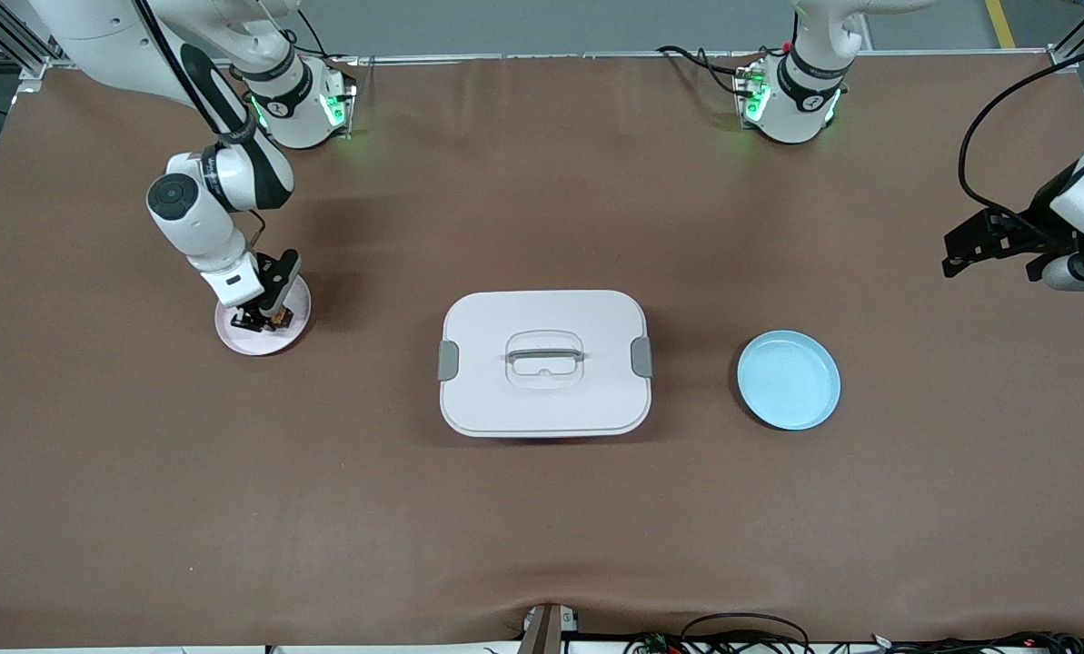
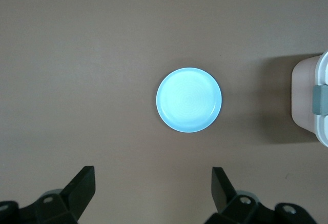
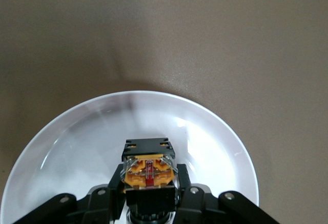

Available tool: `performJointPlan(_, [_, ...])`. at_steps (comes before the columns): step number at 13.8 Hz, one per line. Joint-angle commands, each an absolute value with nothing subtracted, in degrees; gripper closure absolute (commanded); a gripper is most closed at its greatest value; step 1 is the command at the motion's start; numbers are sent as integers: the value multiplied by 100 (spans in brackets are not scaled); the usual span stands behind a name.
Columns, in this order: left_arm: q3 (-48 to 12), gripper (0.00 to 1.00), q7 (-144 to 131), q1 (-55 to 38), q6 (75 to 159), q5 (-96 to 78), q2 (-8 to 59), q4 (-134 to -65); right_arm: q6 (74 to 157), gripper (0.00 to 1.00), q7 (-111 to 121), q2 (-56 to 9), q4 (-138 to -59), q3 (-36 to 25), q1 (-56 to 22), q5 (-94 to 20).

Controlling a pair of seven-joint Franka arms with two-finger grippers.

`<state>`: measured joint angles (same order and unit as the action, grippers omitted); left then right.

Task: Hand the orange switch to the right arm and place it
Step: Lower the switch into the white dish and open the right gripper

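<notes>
Fingers (image 3: pixel 115 190) of the right gripper (image 3: pixel 148 196) are seen pinched on the orange switch (image 3: pixel 148 167), a small black block with an orange face, which is clamped between the two pads. In the front view the right gripper (image 1: pixel 264 313) is found low over the white plate (image 1: pixel 233 338), and the switch (image 1: pixel 275 318) is held just above the plate's surface or touching it; which of the two cannot be told. In the right wrist view the plate's rim (image 3: pixel 225 137) is seen curving around the gripper, and the switch is placed over the plate's middle part. The white plate is set toward the right arm's end of the table from the white lidded container (image 1: pixel 545 363), well apart from it. The container, closed with a grey clip at each short side and a handle recessed in its lid, is set at the middle of the brown table (image 1: pixel 542 527). A light blue plate (image 1: pixel 788 379) is placed beside the container toward the left arm's end of the table, near it but not touching, and nothing is seen on it. The left gripper (image 1: pixel 959 259) is held in the air with its fingers (image 2: pixel 82 188) spread wide and nothing between them, toward the left arm's end of the table from the container, where the left arm waits. In the left wrist view the blue plate (image 2: pixel 189 100) and one edge of the container (image 2: pixel 310 103) are seen below it.
</notes>
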<state>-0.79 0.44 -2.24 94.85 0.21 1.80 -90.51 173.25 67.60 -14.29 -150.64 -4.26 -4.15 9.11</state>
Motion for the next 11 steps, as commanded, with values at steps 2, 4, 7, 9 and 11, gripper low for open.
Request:
performJointPlan(2, [-62,0,-334,-211,9387,-44,193,-9000,17288,0,6662,-1547,-14941,-404,-220,1020])
performJointPlan(4, [-70,0,-281,-211,9387,-35,193,-8991,17210,0,6645,-1547,-14898,-396,-211,1011])
performJointPlan(7, [-70,0,-281,-229,9387,-26,193,-8991,16334,0,6418,-1355,-14617,-378,-246,984])
performJointPlan(9, [-70,0,-272,-237,9387,-18,193,-8982,15552,0,6005,-1091,-14407,-343,-368,984])
performJointPlan(11, [-62,0,-264,-237,9387,-9,193,-8956,14831,0,5549,-845,-14178,-343,-553,976])
